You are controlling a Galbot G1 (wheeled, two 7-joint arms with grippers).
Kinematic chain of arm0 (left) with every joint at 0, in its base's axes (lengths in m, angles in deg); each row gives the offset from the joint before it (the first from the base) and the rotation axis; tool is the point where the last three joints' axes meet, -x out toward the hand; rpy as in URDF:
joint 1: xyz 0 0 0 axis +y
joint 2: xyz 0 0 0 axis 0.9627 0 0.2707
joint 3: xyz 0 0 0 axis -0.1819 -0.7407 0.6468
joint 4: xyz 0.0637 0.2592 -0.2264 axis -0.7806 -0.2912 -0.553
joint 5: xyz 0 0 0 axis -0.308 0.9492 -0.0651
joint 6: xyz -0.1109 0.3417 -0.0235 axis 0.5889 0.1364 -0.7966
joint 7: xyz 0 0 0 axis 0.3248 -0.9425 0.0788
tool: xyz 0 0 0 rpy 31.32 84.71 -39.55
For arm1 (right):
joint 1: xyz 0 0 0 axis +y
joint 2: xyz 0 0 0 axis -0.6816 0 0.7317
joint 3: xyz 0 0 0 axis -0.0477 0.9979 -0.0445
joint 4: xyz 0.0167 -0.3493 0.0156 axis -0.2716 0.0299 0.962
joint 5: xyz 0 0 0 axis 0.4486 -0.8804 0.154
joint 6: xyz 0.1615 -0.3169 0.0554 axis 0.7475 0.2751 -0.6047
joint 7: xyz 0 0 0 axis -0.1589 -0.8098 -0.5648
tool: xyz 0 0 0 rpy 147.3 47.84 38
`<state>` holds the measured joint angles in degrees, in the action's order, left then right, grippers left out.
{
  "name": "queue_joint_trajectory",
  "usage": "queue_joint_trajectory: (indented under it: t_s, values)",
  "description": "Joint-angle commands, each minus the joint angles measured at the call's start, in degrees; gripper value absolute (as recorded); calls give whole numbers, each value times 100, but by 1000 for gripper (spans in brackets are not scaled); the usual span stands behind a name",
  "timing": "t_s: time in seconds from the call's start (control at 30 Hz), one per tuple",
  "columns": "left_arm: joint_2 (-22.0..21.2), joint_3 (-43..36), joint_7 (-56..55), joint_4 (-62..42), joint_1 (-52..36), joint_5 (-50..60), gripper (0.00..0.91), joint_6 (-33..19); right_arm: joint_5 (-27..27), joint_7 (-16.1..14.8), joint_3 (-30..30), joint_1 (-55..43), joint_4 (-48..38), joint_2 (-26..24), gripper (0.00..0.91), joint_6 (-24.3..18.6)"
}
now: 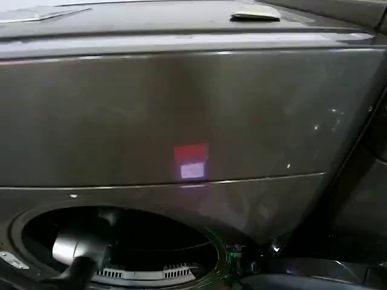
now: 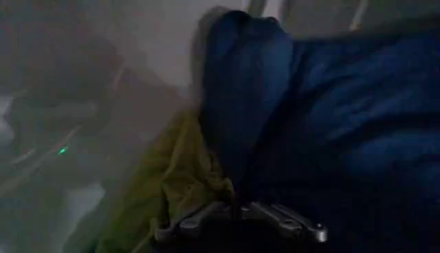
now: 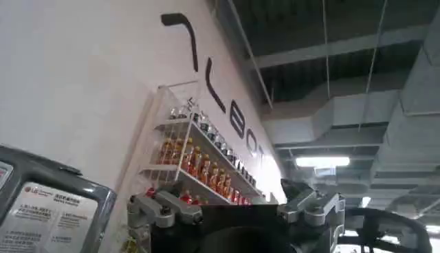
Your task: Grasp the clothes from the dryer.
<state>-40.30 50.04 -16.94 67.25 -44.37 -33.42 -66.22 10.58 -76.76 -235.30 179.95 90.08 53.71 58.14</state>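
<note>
Our left gripper [image 2: 240,223], jaw state indiscernible, meets the dark navy garment [image 2: 330,124] and yellow-green garment [image 2: 179,179] inside the grey-bronze metal dryer [image 1: 193,109]; we risk pinching only a slipping fold.

grey-bronze dryer [image 1: 181,115] front, round porthole open and dark, navy garment [image 2: 330,124] bunched against crumpled yellow-green garment [image 2: 175,185] in dim drum

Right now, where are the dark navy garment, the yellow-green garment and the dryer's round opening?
dark navy blue garment [image 2: 330,117], left wrist view, its bunched middle.
yellow-green garment [image 2: 175,182], left wrist view, a central fold.
grey-bronze dryer [image 1: 181,109], head view, front panel above the opening.
</note>
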Motion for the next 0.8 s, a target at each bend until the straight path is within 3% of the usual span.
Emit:
queue_joint_trajectory:
  t_s: [0.03,0.23,0.37,0.5,0.67,0.8]
  values:
    - [-54,669,-746,1504,811,-2203,0,338,-73,-4,50,-45,-27,10,907,-13]
    - [-65,968,-1507,2566,1370,-3781,0,196,-104,-5,148,-122,-8,21,907,-19]
    - [-63,1067,-2105,2650,1548,-4592,0,-709,-118,-5,176,-149,-18,1,907,-25]
    - [-82,1166,-2426,3186,1944,-5166,0,-1267,-129,-6,188,-167,-30,14,907,-32]
    - [-166,1217,-2859,4046,2607,-5396,0,-1812,-154,-17,222,-195,-41,21,907,-42]
    - [-247,1256,-3191,4475,2996,-5145,0,-2594,-154,24,232,-202,-31,27,907,-33]
